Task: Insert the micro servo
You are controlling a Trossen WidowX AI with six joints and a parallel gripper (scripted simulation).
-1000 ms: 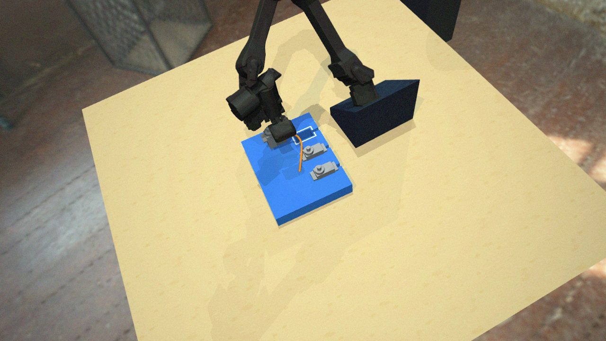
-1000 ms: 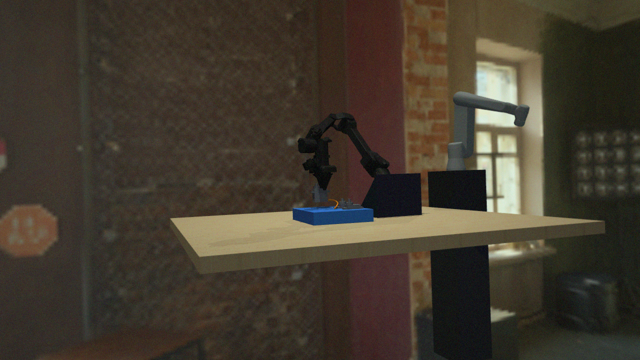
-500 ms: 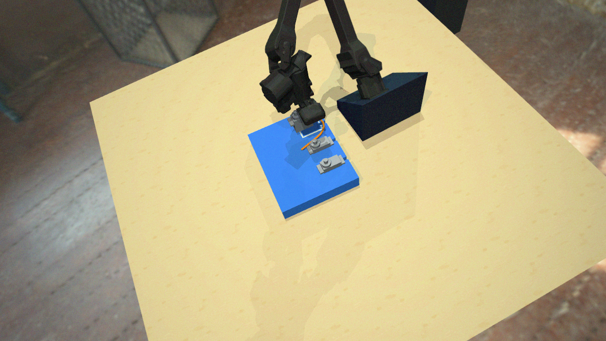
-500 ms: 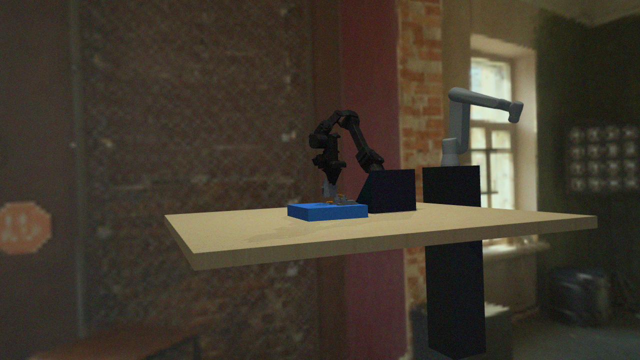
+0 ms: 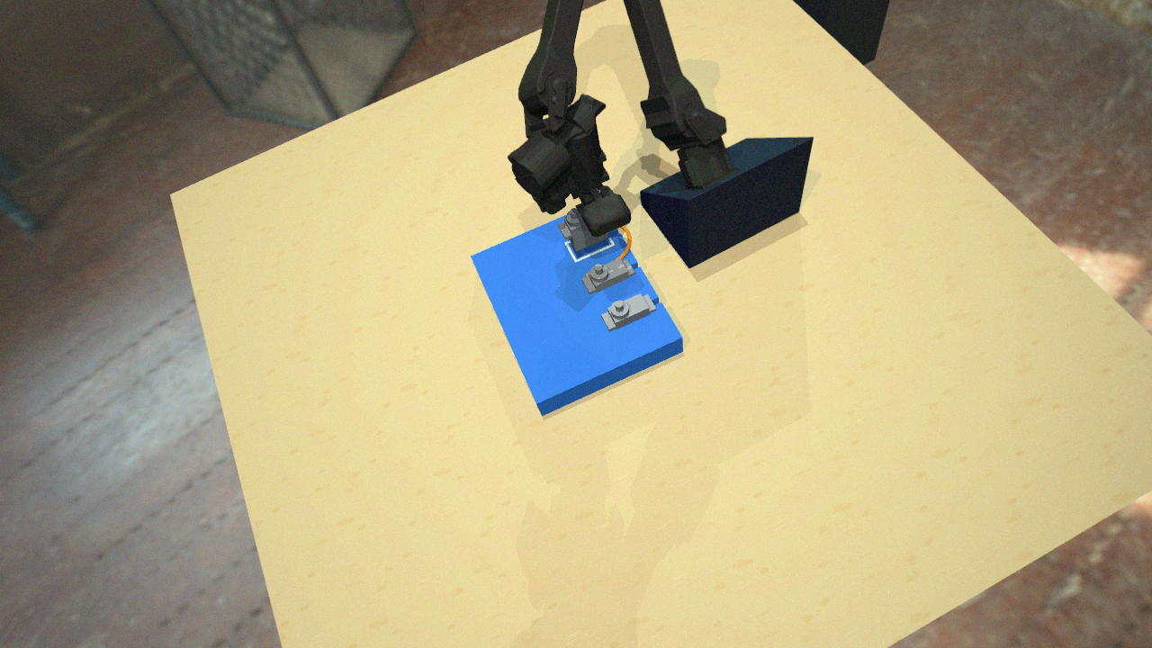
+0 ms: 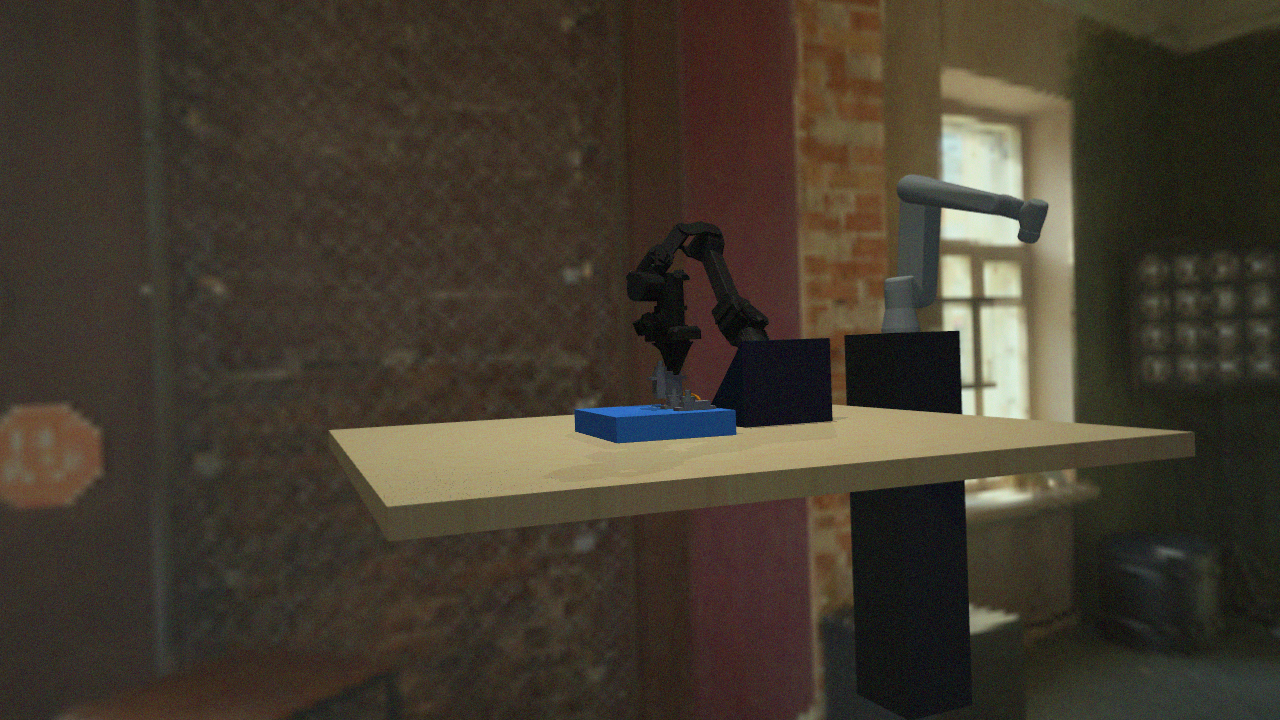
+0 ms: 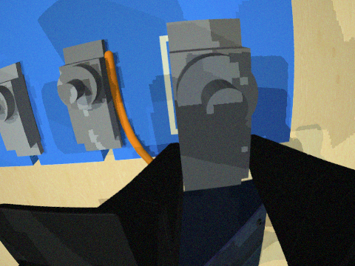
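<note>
Gripper (image 7: 217,188) clenched on servo (image 7: 212,103) — long axis 12–6 o'clock, over marked pocket (image 7: 170,89); cable (image 7: 123,114) trails at 9 o'clock.

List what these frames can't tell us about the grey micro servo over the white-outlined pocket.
- White-outlined pocket: wrist view, the held grey micro servo covers all but one edge, so alignment is unclear.
- Side notch: top view, hidden under the black gripper.
- Servo height above the blue deck: exterior view, too small and blurred.
- Orange cable: wrist view, its end vanishes behind a finger.
</note>
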